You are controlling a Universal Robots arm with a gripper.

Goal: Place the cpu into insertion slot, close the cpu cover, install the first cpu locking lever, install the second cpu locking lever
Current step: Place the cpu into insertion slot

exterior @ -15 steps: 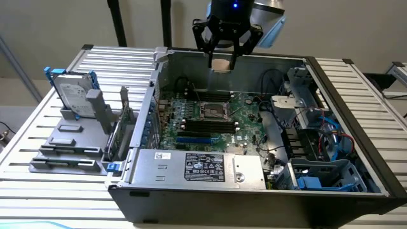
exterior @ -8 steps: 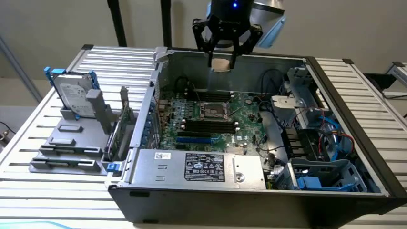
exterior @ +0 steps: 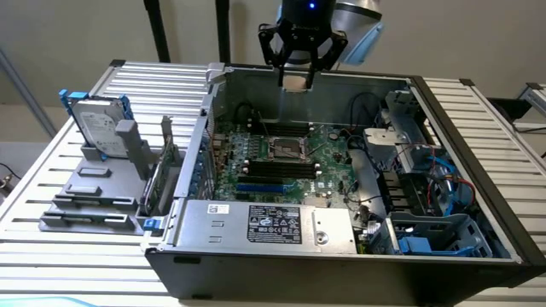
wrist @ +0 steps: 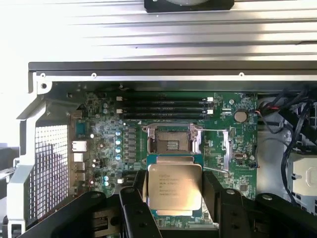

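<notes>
Plain beige wall [exterior: 68,32] behind slatted metal table [exterior: 51,256].

Flat square silver-beige cpu [wrist: 174,187]: smooth metal face, dull sheen, dark print.
Green circuit board [exterior: 328,150], centre of exterior frame: lacquered, slightly glossy.
Square black insertion slot [exterior: 288,148]: matt plastic, thin bright metal rim.
Grey computer case [exterior: 256,89]: bare matt sheet metal.
Pale ribbed table [exterior: 34,256], lower left: satin metal slats.

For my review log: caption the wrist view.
Gripper holding the cpu above the open computer case, insertion slot in view.
</notes>
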